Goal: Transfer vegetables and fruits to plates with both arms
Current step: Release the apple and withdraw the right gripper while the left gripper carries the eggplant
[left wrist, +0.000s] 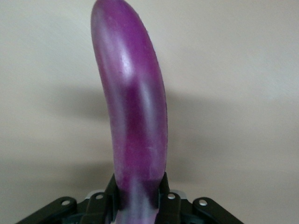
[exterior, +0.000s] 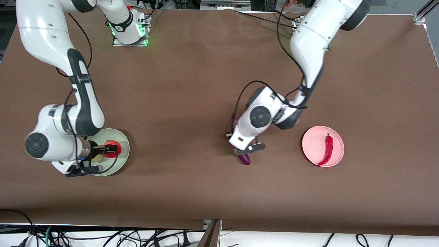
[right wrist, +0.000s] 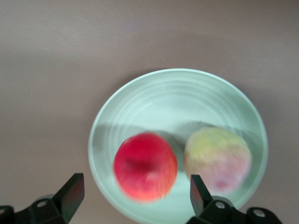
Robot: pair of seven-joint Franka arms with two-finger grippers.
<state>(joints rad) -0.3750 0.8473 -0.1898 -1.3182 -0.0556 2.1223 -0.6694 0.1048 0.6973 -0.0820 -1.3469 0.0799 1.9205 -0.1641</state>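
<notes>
The tabletop (exterior: 192, 85) is showing a flat, unpatterned brown. The eggplant (left wrist: 133, 116) is gleaming glossy purple, with paler lilac streaks of sheen running along it. On the light pink plate (exterior: 313, 144) the chili pepper (exterior: 327, 151) is glowing red. The mint green plate (right wrist: 177, 98) is showing faint concentric rings; on it, 1 fruit (right wrist: 145, 166) is looking bright red and the other, a peach (right wrist: 217, 160), is looking yellow-green with a pink blush. The 2 arms are showing white with black joint bands, the left gripper (exterior: 247, 151) and right gripper (exterior: 103, 150) black. A light at the right arm's base (exterior: 128, 32) is glowing green.
</notes>
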